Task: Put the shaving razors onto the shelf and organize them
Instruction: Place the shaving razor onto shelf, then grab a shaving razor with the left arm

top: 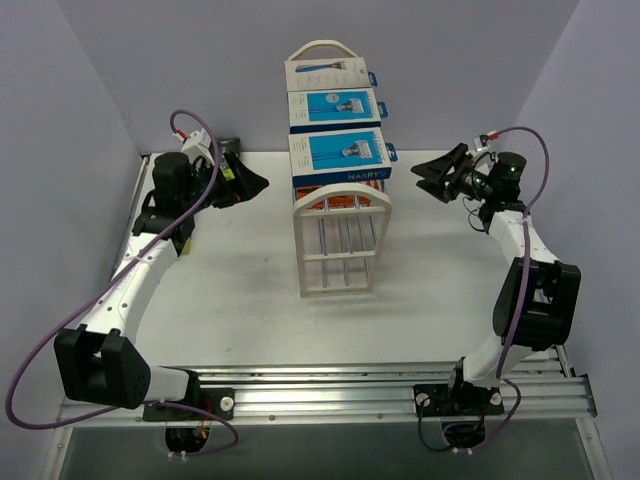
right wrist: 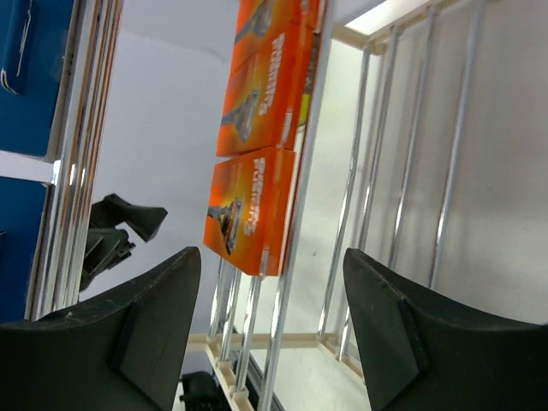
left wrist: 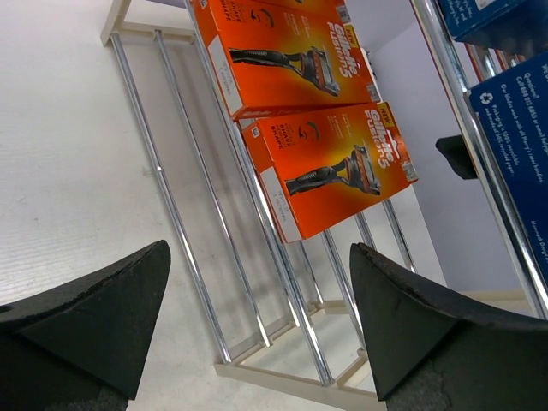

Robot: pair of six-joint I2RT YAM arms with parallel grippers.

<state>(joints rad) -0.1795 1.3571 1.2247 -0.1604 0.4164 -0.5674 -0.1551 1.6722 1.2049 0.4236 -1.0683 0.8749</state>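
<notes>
The cream-white shelf [top: 340, 240] stands mid-table. Blue-and-white razor boxes [top: 338, 152] lie on its top tier. Orange razor boxes [top: 340, 201] lie on the tier below; they show in the left wrist view [left wrist: 330, 167] and the right wrist view [right wrist: 248, 210]. My left gripper [top: 252, 184] is open and empty, left of the shelf, facing it [left wrist: 257, 317]. My right gripper [top: 428, 172] is open and empty, right of the shelf, facing it [right wrist: 272, 300]. A black-and-lime-green box is in view.
The lower tiers of the shelf [left wrist: 282, 342] are bare chrome bars. Grey walls close in the table at the back and sides. A metal rail [top: 330, 390] with the arm bases runs along the near edge.
</notes>
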